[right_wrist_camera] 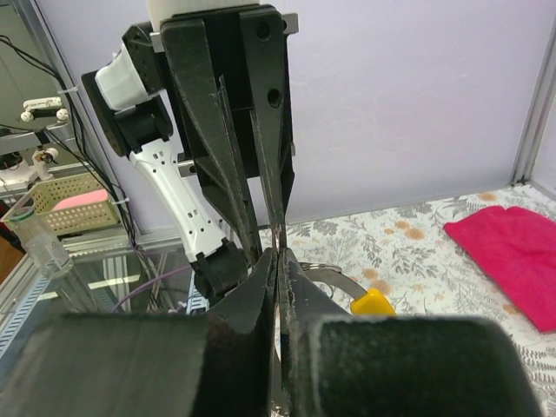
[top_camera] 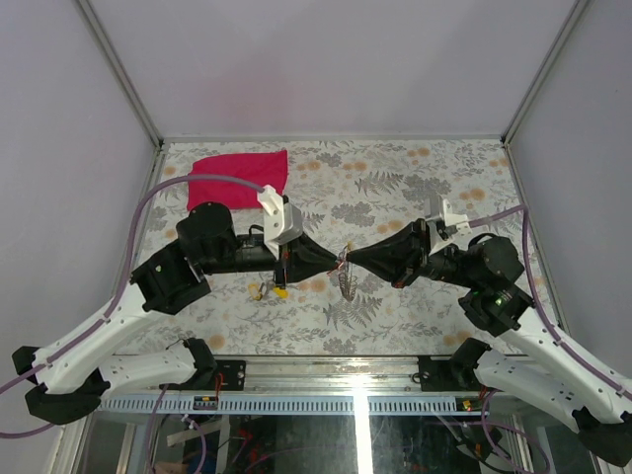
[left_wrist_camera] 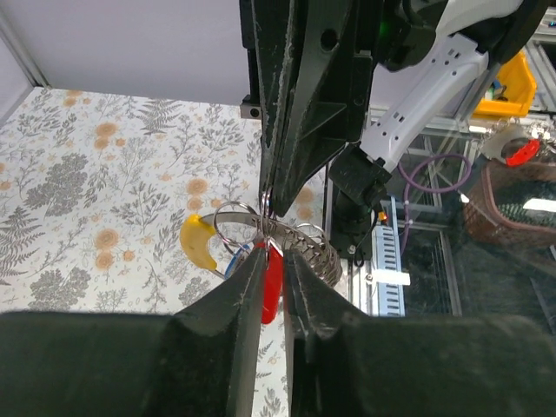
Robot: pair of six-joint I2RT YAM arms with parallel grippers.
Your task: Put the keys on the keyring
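**Two arms meet over the bench, a key and a ring between them**

Both black arms reach in towards each other above the middle of the flower-patterned bench (top_camera: 415, 178), tips almost touching, raised off the surface.

The left fingers (top_camera: 334, 259) are nearly closed, with only a narrow slot between them. In that slot sits the small key with the red plastic head (left_wrist_camera: 272, 282), and both sides are easing off it. The red head lies back between the fingers and the metal end points towards the other arm.

The right fingers (right_wrist_camera: 277, 269) are pressed tight together. Their tips sit on the wire of the thin metal keyring (left_wrist_camera: 233, 205), which they appear to pinch. The ring is held in the air right at the meeting point, touching the tip of the red key. Its short silvery coiled spring (top_camera: 346, 284) hangs down from it towards the bench.

From the left wrist, a yellow plastic key head (left_wrist_camera: 198, 241) and a sliver of blue (left_wrist_camera: 233, 261) show just beside the ring. I cannot tell whether they hang on it or lie on the bench beneath.

A crumpled red cloth (top_camera: 240, 178) lies at the far left of the bench, well apart from the arms' tips.
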